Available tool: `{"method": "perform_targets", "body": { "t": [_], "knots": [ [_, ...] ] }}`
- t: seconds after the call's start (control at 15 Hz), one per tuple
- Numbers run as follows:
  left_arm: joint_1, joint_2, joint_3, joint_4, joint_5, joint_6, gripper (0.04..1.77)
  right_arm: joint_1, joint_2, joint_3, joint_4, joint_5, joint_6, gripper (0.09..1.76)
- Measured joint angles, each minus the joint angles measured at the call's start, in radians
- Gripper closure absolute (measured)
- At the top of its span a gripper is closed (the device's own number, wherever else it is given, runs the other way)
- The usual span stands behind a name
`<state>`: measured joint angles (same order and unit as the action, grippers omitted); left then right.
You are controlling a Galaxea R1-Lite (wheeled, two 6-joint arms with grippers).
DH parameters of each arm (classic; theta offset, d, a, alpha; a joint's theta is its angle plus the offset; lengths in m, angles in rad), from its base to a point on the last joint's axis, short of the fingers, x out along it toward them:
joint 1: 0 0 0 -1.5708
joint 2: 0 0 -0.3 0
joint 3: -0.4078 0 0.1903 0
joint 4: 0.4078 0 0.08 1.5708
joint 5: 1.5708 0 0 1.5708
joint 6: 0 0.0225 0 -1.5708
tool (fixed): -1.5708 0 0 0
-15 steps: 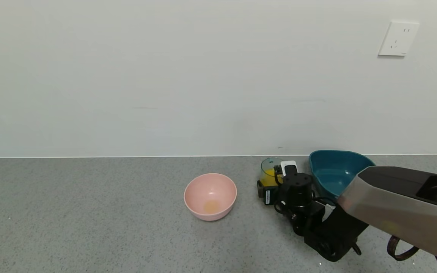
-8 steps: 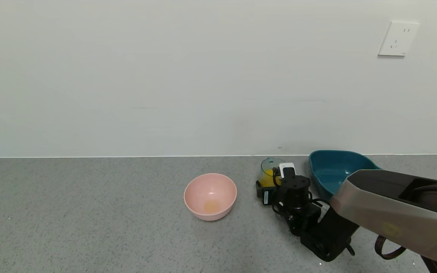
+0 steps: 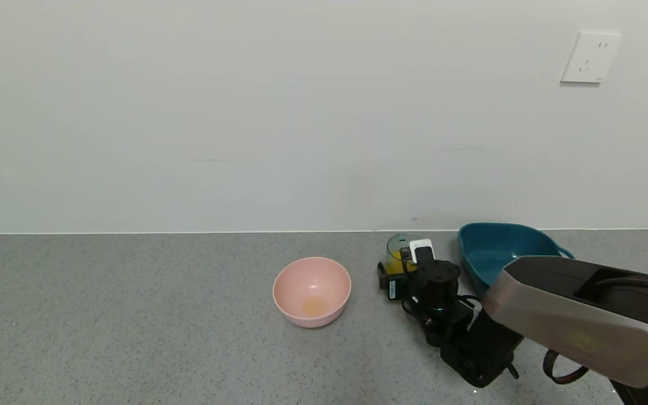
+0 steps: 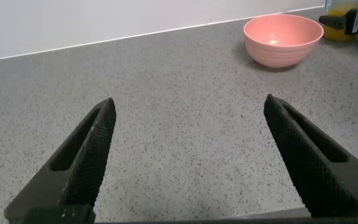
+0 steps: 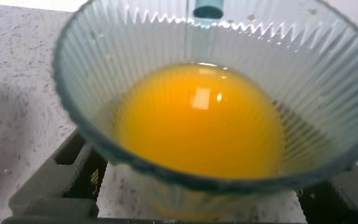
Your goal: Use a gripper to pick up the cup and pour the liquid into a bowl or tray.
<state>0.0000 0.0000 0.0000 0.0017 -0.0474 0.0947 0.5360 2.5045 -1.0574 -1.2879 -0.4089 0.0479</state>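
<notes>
The ribbed blue-green cup (image 3: 398, 247) stands upright on the grey counter near the wall, holding orange-yellow liquid (image 3: 396, 262). My right gripper (image 3: 405, 267) is open, with one finger on each side of the cup. In the right wrist view the cup (image 5: 135, 43) fills the frame, the liquid (image 5: 201, 118) lies in its bottom, and a dark finger (image 5: 61, 180) stands apart from the cup's base. The dark teal tray (image 3: 493, 253) sits just right of the cup. My left gripper (image 4: 188, 143) is open and empty over bare counter, far to the left.
A round pink bowl (image 3: 311, 289) with a faint yellow stain sits left of the cup; it also shows in the left wrist view (image 4: 283, 40). The wall runs close behind the cup and tray. A wall socket (image 3: 590, 57) is at the upper right.
My right arm has moved forward and a little left, bringing its fingers further alongside the cup. The cup, tray and bowl have not moved.
</notes>
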Motion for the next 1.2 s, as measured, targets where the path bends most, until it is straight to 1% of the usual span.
{"method": "perform_targets", "body": {
  "t": [0.13,0.93,1.0,1.07,1.2],
  "knots": [
    [0.000,0.000,0.000,0.000,0.000,0.000,0.09,-0.004,0.017,-0.008,-0.015,0.000,-0.007,0.14],
    [0.000,0.000,0.000,0.000,0.000,0.000,0.09,-0.014,0.043,-0.059,-0.010,0.005,-0.007,0.14],
    [0.000,0.000,0.000,0.000,0.000,0.000,0.09,-0.014,0.043,-0.059,-0.011,0.005,-0.007,0.31],
    [0.000,0.000,0.000,0.000,0.000,0.000,0.09,-0.014,0.043,-0.060,-0.010,0.003,-0.007,0.44],
    [0.000,0.000,0.000,0.000,0.000,0.000,0.09,-0.015,0.044,-0.059,-0.010,0.004,-0.007,0.47]
  ]
}}
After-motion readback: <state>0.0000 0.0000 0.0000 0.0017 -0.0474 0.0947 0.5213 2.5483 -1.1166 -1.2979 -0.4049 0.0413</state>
